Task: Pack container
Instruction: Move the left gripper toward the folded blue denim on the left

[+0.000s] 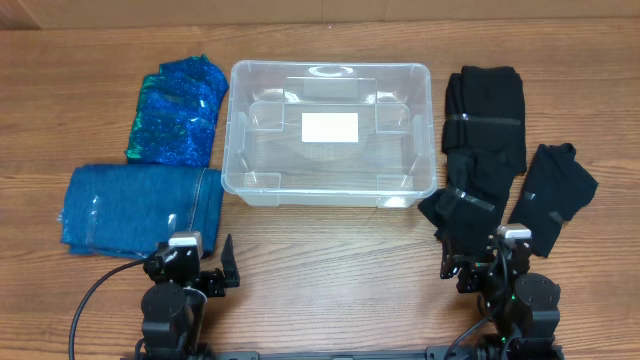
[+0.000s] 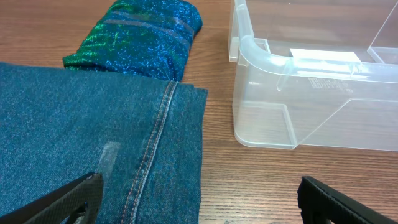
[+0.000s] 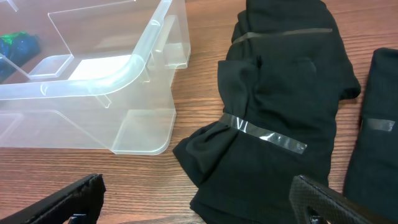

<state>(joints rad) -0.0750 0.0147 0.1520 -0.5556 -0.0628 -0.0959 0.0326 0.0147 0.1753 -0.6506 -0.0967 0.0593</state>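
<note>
A wooden bench (image 1: 320, 260) fills the overhead view. At its middle, toward the far edge, stands a clear plastic bin (image 1: 232, 130), upright, open at the top and with nothing in it; a white label (image 1: 330, 127) shows through its floor. Left of the bin, just beside its near corner, lie folded jeans (image 1: 130, 205). Right of the bin is a long black bundle (image 1: 483, 130) of cloth bound with strips of clear tape. Behind the jeans sits a folded sparkly cloth (image 1: 178, 110), blue and green. A smaller black piece (image 1: 555, 190) lies at the far right, just beside the bundle. The bin looks light and stiff, with smooth walls that would likely slip under a pinch; its thick rolled rim seems the surest place to take hold, though for packing it probably need not move at all. The soft cloth around it should fold and sag when lifted. The left tool (image 2: 199, 186) hovers at the near edge with its two fingers spread wide, holding nothing, one finger over the jeans and the other over bare wood. The right tool (image 3: 198, 183) is likewise spread wide with nothing in it, above the near end of the black bundle and bare wood; whether either tool touches the surface cannot be told.
</note>
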